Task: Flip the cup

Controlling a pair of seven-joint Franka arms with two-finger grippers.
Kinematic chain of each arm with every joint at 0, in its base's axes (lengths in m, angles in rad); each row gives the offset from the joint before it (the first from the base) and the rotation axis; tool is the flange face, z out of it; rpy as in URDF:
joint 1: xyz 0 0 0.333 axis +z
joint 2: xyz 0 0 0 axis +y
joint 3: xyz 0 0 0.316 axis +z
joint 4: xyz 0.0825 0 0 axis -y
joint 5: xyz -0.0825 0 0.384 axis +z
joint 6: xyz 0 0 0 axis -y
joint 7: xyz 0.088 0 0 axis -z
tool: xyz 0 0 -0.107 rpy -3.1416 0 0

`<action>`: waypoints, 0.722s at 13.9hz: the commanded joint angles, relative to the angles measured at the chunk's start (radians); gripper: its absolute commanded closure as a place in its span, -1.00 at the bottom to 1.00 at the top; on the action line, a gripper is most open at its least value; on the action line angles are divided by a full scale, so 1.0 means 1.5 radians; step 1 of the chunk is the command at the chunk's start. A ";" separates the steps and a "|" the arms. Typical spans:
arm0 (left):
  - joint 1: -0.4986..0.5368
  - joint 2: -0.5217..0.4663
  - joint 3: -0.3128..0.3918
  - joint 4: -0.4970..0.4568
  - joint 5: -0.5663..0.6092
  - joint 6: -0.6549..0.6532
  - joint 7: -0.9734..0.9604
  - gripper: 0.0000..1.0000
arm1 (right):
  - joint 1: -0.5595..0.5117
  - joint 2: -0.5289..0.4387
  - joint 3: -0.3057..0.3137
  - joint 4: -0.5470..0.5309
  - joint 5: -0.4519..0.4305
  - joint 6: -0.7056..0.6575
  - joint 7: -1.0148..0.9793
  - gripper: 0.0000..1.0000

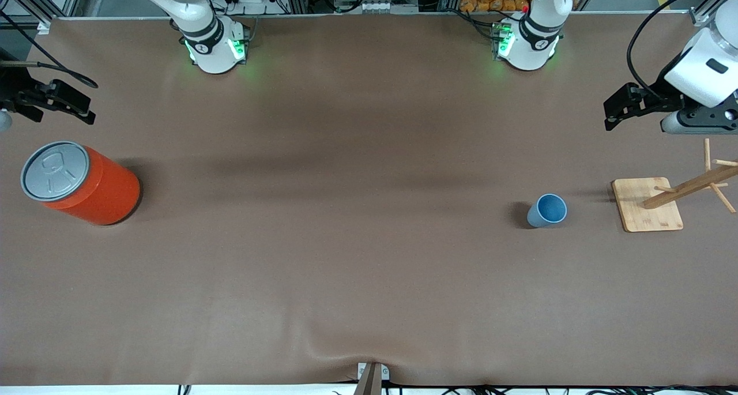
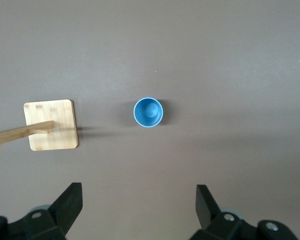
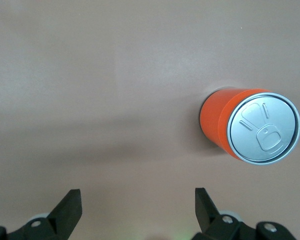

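The small light-blue cup (image 1: 546,210) stands upright, mouth up, toward the left arm's end of the table, beside a wooden peg stand. In the left wrist view the cup (image 2: 148,112) shows from above, its inside visible. My left gripper (image 1: 617,109) is open and empty, up in the air near that end of the table; its fingers (image 2: 70,197) stand wide apart around my left gripper's midpoint (image 2: 139,200). My right gripper (image 1: 78,104) is open and empty, up in the air near the orange can; it also shows in the right wrist view (image 3: 138,197).
A big orange can (image 1: 86,184) with a grey lid stands toward the right arm's end; it shows in the right wrist view (image 3: 240,125). A wooden peg stand on a square base (image 1: 647,203) sits beside the cup, seen also in the left wrist view (image 2: 50,125).
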 commanded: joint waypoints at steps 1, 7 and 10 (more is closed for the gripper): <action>0.003 0.000 0.007 0.023 -0.008 -0.013 0.003 -1.00 | -0.018 0.004 0.009 0.009 0.008 -0.008 -0.012 -1.00; -0.035 -0.014 0.059 0.013 -0.005 -0.031 -0.005 -1.00 | -0.023 0.004 0.010 0.008 0.008 -0.008 -0.013 -1.00; -0.071 -0.040 0.093 -0.014 -0.004 -0.032 -0.031 -1.00 | -0.024 0.004 0.009 0.008 0.011 -0.008 -0.013 -1.00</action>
